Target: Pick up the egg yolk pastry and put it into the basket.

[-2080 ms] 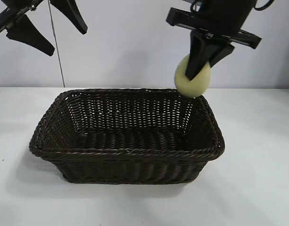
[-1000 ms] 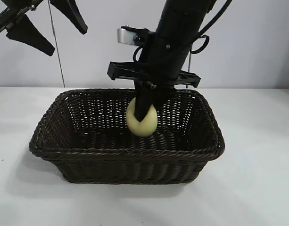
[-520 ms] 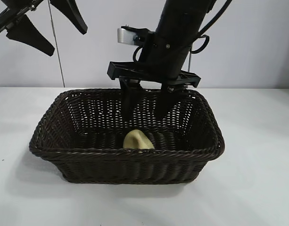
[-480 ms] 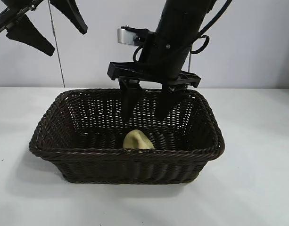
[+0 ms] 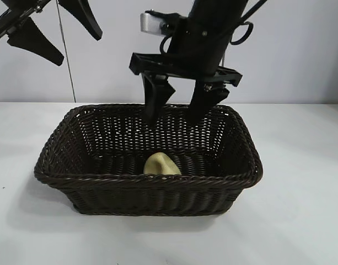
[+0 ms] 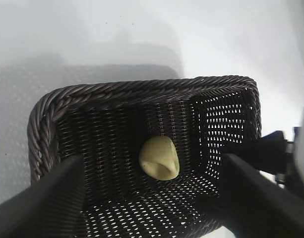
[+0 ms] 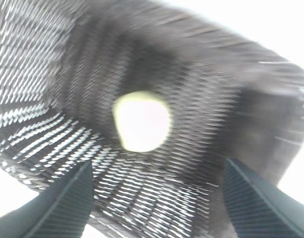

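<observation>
A: Two grippers were in view. The right gripper (image 5: 180,113) hung above the basket (image 5: 157,181), over its far half, pointing steeply down. Its fingers (image 5: 155,102) were spread wide with nothing between them.

B: Where was the pastry (image 5: 161,164)?

A: On the basket floor, near the middle, a little toward the near wall, below the right gripper and clear of its fingertips. From the exterior view the near rim hid its lower part.

B: Did the wrist cameras agree?

A: Yes. The left wrist view showed the pastry (image 6: 159,158) lying alone on the woven floor, its dimple showing as a crease, with the braided rim (image 6: 142,88) around it. The right wrist view was blurred, but the pastry (image 7: 142,121) appeared as a pale round patch on the basket floor (image 7: 142,193), between the two dark fingers (image 7: 57,203) and apart from both.

B: And the left gripper (image 5: 53,30)?

A: Up at the far left, above the table (image 5: 301,182) and off to the left of the basket. Its fingers were also parted, holding nothing. In its own wrist view the two dark fingers (image 6: 42,203) framed the basket from either side without touching it.

B: How did the basket sit?

A: Upright on the white table, long side facing the exterior camera. The pastry was the only thing inside it.
</observation>
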